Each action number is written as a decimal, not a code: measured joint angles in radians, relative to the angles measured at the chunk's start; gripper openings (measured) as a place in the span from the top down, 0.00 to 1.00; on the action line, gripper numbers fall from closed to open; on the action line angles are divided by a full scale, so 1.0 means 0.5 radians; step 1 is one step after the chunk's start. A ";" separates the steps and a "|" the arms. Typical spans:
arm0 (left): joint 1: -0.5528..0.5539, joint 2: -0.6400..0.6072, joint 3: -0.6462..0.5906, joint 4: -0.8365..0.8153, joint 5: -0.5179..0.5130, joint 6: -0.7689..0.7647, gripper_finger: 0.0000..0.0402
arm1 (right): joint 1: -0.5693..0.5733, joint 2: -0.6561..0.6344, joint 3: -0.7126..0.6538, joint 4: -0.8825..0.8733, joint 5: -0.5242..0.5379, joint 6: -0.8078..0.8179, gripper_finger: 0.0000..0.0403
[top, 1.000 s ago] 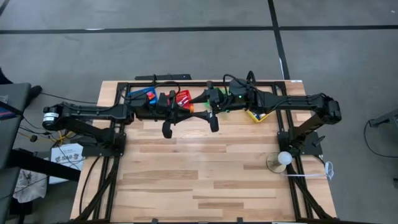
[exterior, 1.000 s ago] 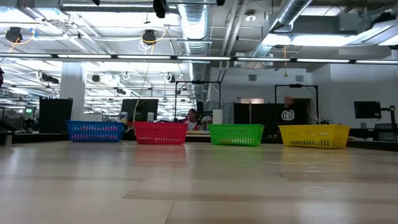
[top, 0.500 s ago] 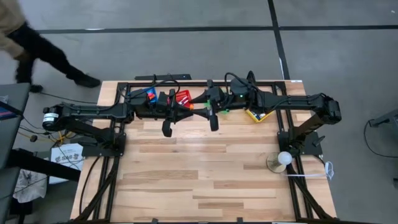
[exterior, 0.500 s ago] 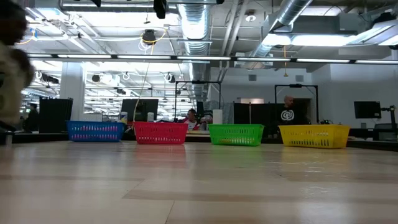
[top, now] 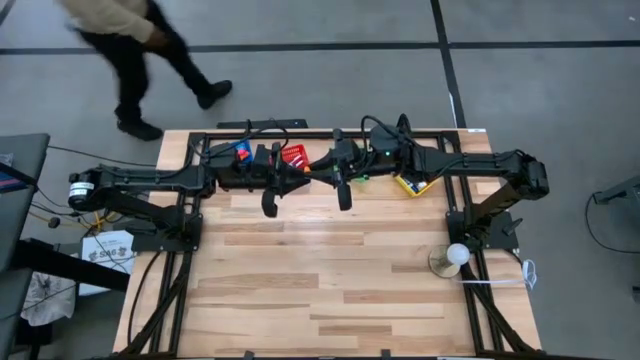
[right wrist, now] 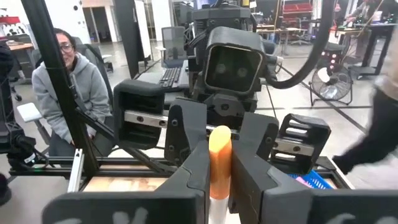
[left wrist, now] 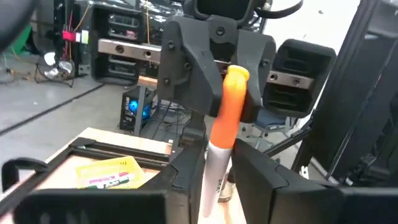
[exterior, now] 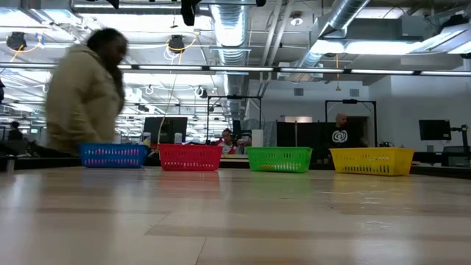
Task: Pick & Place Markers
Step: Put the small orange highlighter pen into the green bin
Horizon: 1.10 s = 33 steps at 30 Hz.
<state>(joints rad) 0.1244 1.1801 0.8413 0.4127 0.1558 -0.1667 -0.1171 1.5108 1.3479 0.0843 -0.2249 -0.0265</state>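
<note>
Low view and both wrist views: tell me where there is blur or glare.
Low view: the walking person is motion-smeared, ceiling lights glare, the baskets stay crisp. Left wrist view: the orange-capped marker is sharp, the window behind blown out. Right wrist view: a blurred dark figure at the edge.

Marker (left wrist: 219,155): white body, orange cap, upright between two grippers.
Right gripper (left wrist: 221,84): facing the camera, jaws closed on the orange cap.
Left gripper (left wrist: 214,186): jaws flank the white body.
Yellow basket (left wrist: 109,173): low on the wooden worktop (left wrist: 81,140).
</note>
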 joint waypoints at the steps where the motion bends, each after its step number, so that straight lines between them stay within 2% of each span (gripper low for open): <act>1: 0.016 0.000 0.000 -0.001 0.017 -0.031 0.79 | -0.007 0.000 0.000 0.000 0.000 0.000 0.92; 5: 0.087 -0.003 0.000 -0.035 0.090 -0.109 0.73 | -0.034 0.000 0.000 -0.004 0.003 0.001 0.92; 11: 0.191 -0.077 0.000 -0.333 0.162 -0.102 0.65 | -0.144 0.000 0.000 -0.045 -0.002 0.037 0.92; 22: 0.312 -0.382 0.000 -0.890 0.161 -0.032 0.65 | -0.597 0.007 0.001 -0.738 0.144 -0.067 0.93; 27: 0.315 -0.501 -0.085 -0.914 0.162 -0.031 0.66 | -0.823 0.138 0.003 -0.947 0.139 -0.103 0.93; 33: 0.316 -0.590 -0.239 -0.909 0.153 -0.082 0.66 | -0.913 0.459 0.000 -1.055 0.135 -0.105 0.93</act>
<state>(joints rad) 0.2825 0.8852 0.7217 -0.0419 0.2325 -0.2075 -0.5738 1.7403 1.3479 -0.4430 -0.1574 -0.0788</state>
